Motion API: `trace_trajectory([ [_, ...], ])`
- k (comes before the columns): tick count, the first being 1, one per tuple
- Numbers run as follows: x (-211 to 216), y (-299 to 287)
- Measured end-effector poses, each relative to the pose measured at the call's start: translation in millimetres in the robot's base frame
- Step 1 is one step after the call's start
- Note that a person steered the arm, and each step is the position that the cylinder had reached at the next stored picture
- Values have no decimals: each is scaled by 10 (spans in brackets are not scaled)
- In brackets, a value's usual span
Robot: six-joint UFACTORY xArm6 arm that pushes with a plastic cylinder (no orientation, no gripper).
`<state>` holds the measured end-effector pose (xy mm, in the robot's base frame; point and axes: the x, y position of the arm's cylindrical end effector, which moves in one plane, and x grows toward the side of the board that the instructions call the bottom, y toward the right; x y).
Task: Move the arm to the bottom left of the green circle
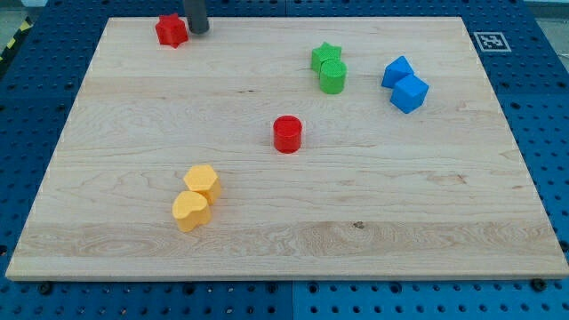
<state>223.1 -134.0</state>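
The board [284, 231] is the largest thing here, a pale wooden top that fills most of the view and lies on a blue perforated table [551, 133]. A small square marker [487, 41] sits at the board's top right corner.

Next come the blocks, in pairs and singles. Two blue blocks [405, 85] touch each other at the view's right. Two yellow blocks [196, 197] touch each other at the bottom left. The green circle [332, 76] stands right of the centre in the upper part, and a green star [325, 56] touches it just above. A red circle [287, 134] stands alone near the middle. A red star [171, 30] lies at the top left.

The smallest thing is my tip [197, 31], the lower end of the dark rod. It has no jaws, so there is nothing to open or close; it only rests at the board's top edge, just beside the red star on its right side, and I cannot tell if they touch.

The green circle lies well apart from my tip, toward the view's right and a little lower. I judge that the goal spot, at the circle's bottom left, is between the green circle and the red circle. The way there seems free, because the red circle stays lower than this line.
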Motion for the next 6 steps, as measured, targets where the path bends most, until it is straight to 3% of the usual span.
trace_trajectory([
  [6,1932,1859],
])
